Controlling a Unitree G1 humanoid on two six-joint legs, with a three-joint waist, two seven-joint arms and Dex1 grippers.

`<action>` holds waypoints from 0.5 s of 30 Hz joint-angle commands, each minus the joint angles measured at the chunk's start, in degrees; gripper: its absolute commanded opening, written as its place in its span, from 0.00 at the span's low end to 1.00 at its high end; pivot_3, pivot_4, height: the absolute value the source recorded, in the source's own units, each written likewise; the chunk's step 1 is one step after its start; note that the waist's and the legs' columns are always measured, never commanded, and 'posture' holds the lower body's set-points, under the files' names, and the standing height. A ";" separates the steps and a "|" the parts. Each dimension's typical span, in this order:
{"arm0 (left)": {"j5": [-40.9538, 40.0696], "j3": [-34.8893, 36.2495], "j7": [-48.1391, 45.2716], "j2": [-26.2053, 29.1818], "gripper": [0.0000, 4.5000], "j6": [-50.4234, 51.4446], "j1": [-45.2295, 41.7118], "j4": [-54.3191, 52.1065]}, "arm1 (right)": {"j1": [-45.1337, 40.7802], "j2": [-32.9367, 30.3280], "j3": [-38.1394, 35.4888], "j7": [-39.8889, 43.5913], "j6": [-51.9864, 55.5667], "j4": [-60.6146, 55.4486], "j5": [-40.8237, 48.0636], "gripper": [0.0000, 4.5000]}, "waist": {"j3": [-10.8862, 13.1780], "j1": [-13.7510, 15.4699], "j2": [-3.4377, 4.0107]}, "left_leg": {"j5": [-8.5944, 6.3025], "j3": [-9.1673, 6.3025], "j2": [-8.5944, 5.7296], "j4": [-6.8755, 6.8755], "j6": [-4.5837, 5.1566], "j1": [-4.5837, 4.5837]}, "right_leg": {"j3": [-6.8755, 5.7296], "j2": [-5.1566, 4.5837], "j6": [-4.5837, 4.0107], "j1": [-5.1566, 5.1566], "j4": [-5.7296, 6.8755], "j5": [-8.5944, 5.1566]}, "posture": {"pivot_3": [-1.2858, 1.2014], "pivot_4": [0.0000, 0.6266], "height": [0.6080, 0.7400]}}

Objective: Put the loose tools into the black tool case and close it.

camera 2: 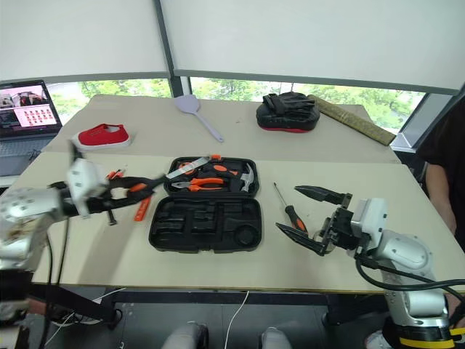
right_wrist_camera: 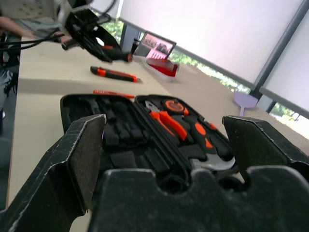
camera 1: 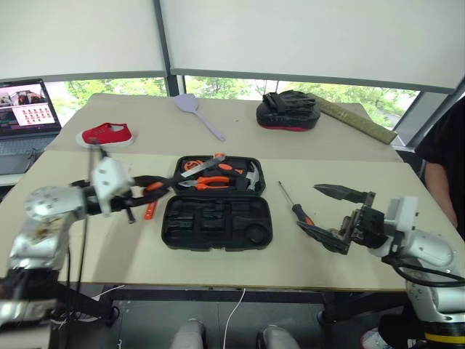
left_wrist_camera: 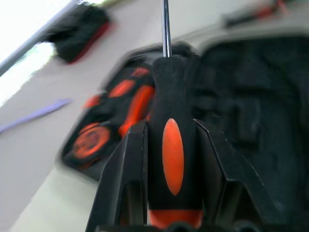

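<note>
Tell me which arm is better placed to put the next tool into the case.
Left, probably. The left gripper is shut on a screwdriver beside the open case. The right gripper is open and empty near another screwdriver.

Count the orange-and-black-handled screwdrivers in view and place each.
2: one screwdriver gripped in the left gripper, left of the black tool case; the other screwdriver lying on the table right of it. Others may be hidden.

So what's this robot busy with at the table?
It is packing tools into an open black tool case. Its left claw is shut on an orange-and-black screwdriver, held beside the case. Its right claw hangs open near another screwdriver lying on the table. Pliers and a hammer already sit inside.
</note>
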 commanded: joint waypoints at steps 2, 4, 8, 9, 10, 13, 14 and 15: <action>13.04 -8.94 1.66 -3.10 0.20 -13.37 -10.36 16.91 | -0.92 -0.39 -0.66 0.58 0.51 -0.86 0.60 1.00 | 0.00 -0.51 -0.01 | 0.01 -0.01 0.03 0.09 0.03 -0.04 | 0.07 0.07 0.32 -0.01 0.02 0.17 | 0.52 0.24 1.00; 15.82 -10.76 3.24 -4.53 0.20 -16.63 -13.31 22.55 | -0.46 -0.29 -0.53 0.60 0.55 -1.43 0.53 1.00 | 0.01 -0.89 -0.02 | -0.03 -0.02 0.03 0.10 0.10 -0.13 | 0.11 0.11 0.31 -0.06 0.02 0.19 | 0.52 0.24 1.00; 18.20 -12.11 4.63 -6.33 0.20 -21.96 -16.56 29.46 | 0.74 -0.20 -0.76 0.31 0.59 -2.56 0.47 1.00 | 0.02 -1.15 -0.03 | -0.14 -0.06 0.02 0.14 0.28 -0.37 | 0.09 0.13 0.35 -0.21 0.04 0.15 | 0.52 0.24 1.00; 17.90 -12.27 3.72 -6.82 0.20 -23.25 -16.95 30.61 | 1.37 -0.08 -1.05 0.00 0.43 -2.93 0.36 1.00 | 0.02 -1.15 -0.04 | -0.17 -0.07 0.02 0.17 0.32 -0.41 | 0.07 0.13 0.36 -0.22 0.04 0.15 | 0.52 0.24 1.00; 17.67 -12.35 3.01 -7.18 0.20 -24.29 -17.26 31.56 | 1.80 0.00 -1.25 -0.23 0.32 -3.18 0.27 1.00 | 0.02 -1.13 -0.03 | -0.18 -0.07 0.02 0.19 0.33 -0.44 | 0.06 0.13 0.37 -0.24 0.04 0.14 | 0.52 0.24 1.00; 17.82 -12.55 2.70 -7.72 0.20 -25.73 -17.29 33.57 | 3.41 0.27 -1.90 -0.81 -0.16 -3.67 0.00 1.00 | 0.02 -1.14 -0.03 | -0.19 -0.07 0.01 0.28 0.33 -0.47 | 0.05 0.13 0.39 -0.25 0.08 0.13 | 0.52 0.24 1.00; 17.80 -12.64 2.45 -7.83 0.20 -26.30 -17.21 34.08 | 3.78 0.32 -1.98 -0.91 -0.28 -3.76 -0.06 1.00 | 0.02 -1.14 -0.03 | -0.19 -0.07 0.02 0.32 0.33 -0.47 | 0.05 0.13 0.39 -0.24 0.09 0.14 | 0.52 0.24 1.00; 18.14 -12.76 2.69 -7.84 0.20 -26.42 -17.19 34.54 | 4.01 0.37 -2.00 -0.99 -0.38 -3.80 -0.14 1.00 | 0.02 -1.14 -0.03 | -0.19 -0.07 0.02 0.34 0.33 -0.47 | 0.05 0.13 0.39 -0.24 0.10 0.14 | 0.52 0.24 1.00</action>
